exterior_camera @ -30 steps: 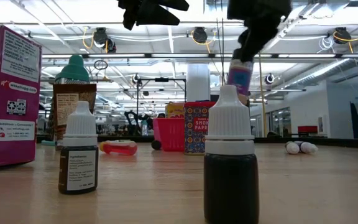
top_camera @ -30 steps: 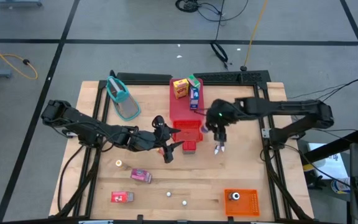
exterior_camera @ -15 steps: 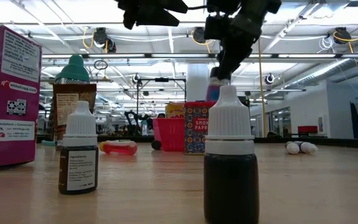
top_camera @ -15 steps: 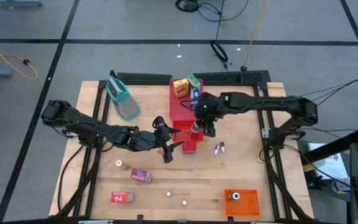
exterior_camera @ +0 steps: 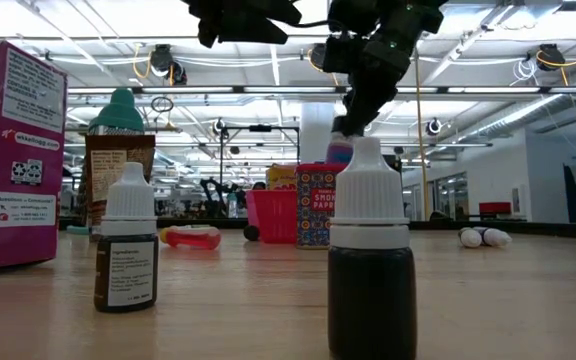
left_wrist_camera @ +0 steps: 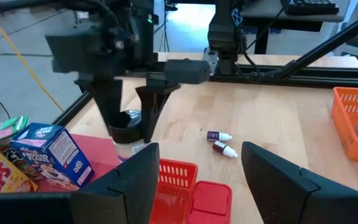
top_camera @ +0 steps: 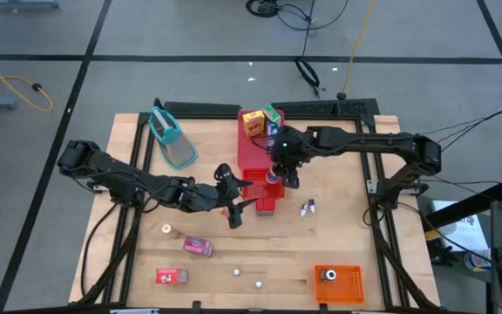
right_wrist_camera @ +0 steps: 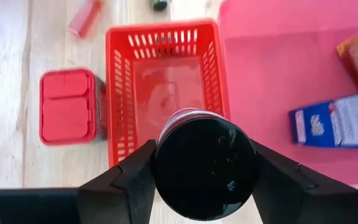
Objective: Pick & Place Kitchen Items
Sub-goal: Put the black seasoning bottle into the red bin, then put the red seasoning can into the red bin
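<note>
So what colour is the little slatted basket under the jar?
Red slatted basket, clearest in right wrist view.

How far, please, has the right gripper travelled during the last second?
Yes: the right gripper, holding a black-capped jar, moved leftward in the high view from bare wood to above the small red basket.

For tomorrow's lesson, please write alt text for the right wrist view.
The right tool grips a black-capped jar directly above an empty red basket. A closed red box lies beside the basket on the wooden table, and a blue carton rests on a pink tray.
</note>
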You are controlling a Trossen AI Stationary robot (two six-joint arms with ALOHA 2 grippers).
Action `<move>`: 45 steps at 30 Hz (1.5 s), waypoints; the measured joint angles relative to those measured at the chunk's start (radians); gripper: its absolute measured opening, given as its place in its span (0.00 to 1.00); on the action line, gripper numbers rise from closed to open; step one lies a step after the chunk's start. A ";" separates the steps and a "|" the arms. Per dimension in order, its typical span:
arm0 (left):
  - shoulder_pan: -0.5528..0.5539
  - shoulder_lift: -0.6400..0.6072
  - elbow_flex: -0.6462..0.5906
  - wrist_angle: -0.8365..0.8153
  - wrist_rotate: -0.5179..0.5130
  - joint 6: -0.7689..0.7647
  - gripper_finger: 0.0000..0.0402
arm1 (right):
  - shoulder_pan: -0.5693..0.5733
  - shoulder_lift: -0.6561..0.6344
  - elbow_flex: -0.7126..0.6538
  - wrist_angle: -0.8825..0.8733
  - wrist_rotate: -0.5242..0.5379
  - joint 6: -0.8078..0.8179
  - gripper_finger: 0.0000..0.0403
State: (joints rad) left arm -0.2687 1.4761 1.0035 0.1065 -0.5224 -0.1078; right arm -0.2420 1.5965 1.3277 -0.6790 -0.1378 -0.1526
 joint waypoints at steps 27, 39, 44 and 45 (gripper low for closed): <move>0.001 0.000 0.000 -0.032 0.000 -0.001 0.57 | 0.005 0.007 -0.002 0.092 0.004 0.045 0.50; 0.001 0.000 0.000 -0.047 0.000 -0.003 0.57 | 0.180 -0.007 -0.001 0.038 0.001 0.122 0.49; 0.001 0.000 0.000 -0.047 0.000 -0.005 0.57 | 0.256 -0.007 -0.001 0.038 0.003 0.138 0.49; 0.001 0.000 0.000 -0.047 0.000 -0.005 0.57 | 0.269 -0.007 -0.001 0.038 0.003 0.146 0.50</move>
State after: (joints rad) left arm -0.2680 1.4765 1.0036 0.0591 -0.5228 -0.1128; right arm 0.0272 1.5890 1.3262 -0.6410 -0.1347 -0.0070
